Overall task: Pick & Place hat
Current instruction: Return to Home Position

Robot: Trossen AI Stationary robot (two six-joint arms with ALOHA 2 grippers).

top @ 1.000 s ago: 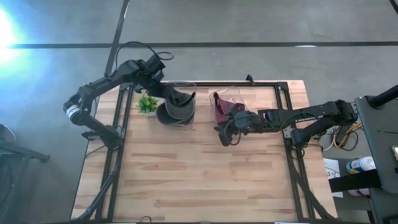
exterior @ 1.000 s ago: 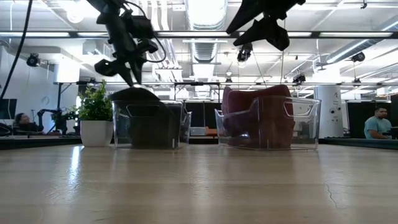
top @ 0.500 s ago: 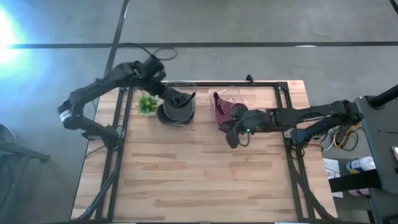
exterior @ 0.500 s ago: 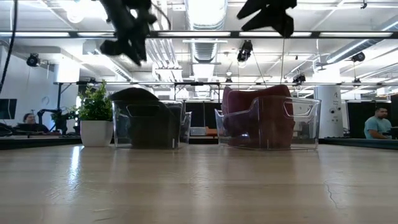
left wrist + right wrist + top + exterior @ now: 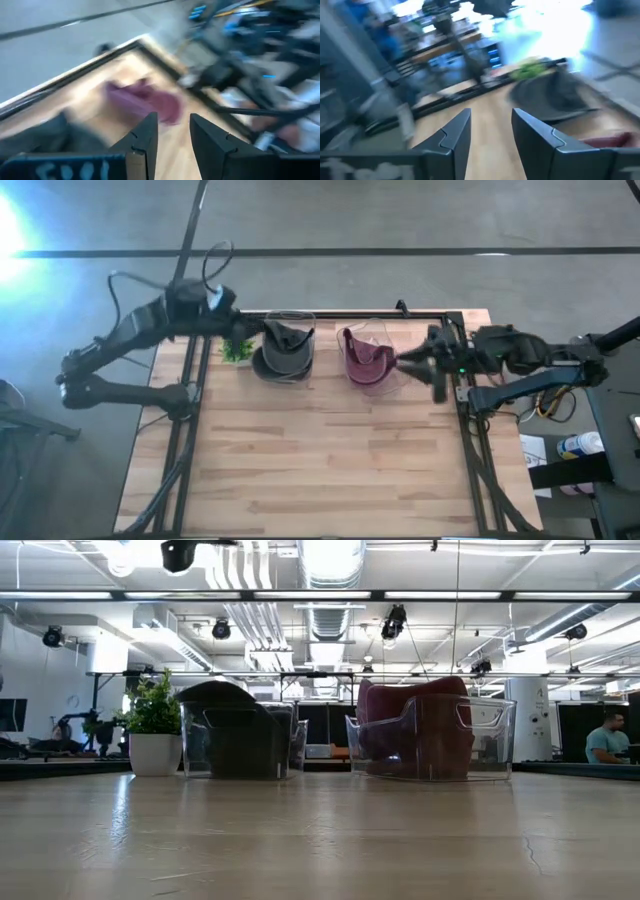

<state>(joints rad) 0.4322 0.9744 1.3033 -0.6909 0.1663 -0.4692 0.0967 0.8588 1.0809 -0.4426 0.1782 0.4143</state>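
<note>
A dark grey hat (image 5: 284,350) sits in the left clear bin (image 5: 236,740). A maroon hat (image 5: 366,361) sits in the right clear bin (image 5: 430,738); both hats rise above the bin rims. My left gripper (image 5: 232,325) hangs open in the air past the table's far left corner, above the small plant, and points toward the bins (image 5: 172,132). My right gripper (image 5: 412,362) is open too, high up beside the maroon hat's bin toward the table's right edge (image 5: 492,125). Neither gripper touches anything.
A small potted plant (image 5: 152,726) stands left of the dark hat's bin at the far edge. The wooden tabletop (image 5: 320,450) stretches bare from the bins to the near edge. A black frame rail (image 5: 350,315) runs along the far edge. People sit in the room behind.
My left gripper has risen from the dark hat's bin and drawn back toward the table's far left corner. My right gripper has swung from in front of the maroon hat's bin toward the right edge and climbed out of the low view. Both hats have stayed in their bins.
</note>
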